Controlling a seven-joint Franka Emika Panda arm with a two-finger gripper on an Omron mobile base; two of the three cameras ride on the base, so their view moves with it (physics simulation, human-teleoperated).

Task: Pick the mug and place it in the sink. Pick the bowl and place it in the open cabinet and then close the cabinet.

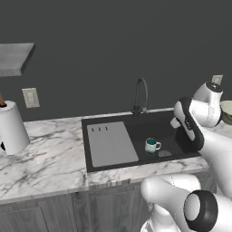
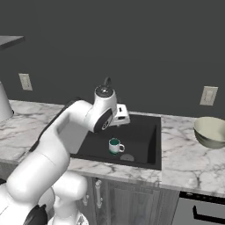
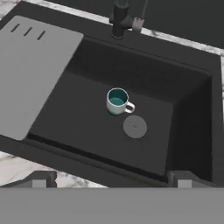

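The small white mug (image 3: 117, 101) with a teal inside stands upright on the floor of the black sink (image 3: 188, 109), beside the round drain (image 3: 134, 126). It also shows as the mug (image 1: 152, 145) and the mug (image 2: 115, 146). My gripper (image 3: 111, 179) hangs open above the basin's near rim, well clear of the mug, with nothing between its fingertips (image 3: 41, 180). The large pale bowl (image 2: 212, 131) rests on the counter right of the sink, and the bowl (image 1: 227, 111) is partly behind my arm. A grey corner of the cabinet (image 1: 13, 58) juts in at upper left; its doors are out of view.
The dark arched faucet (image 1: 141, 95) rises behind the basin, and a grey slotted drainboard (image 1: 111, 144) covers the sink's left part. A white paper towel roll (image 1: 11, 127) stands far left on the marble counter (image 1: 50, 163). Wall outlets (image 2: 208, 95) sit on the dark backsplash.
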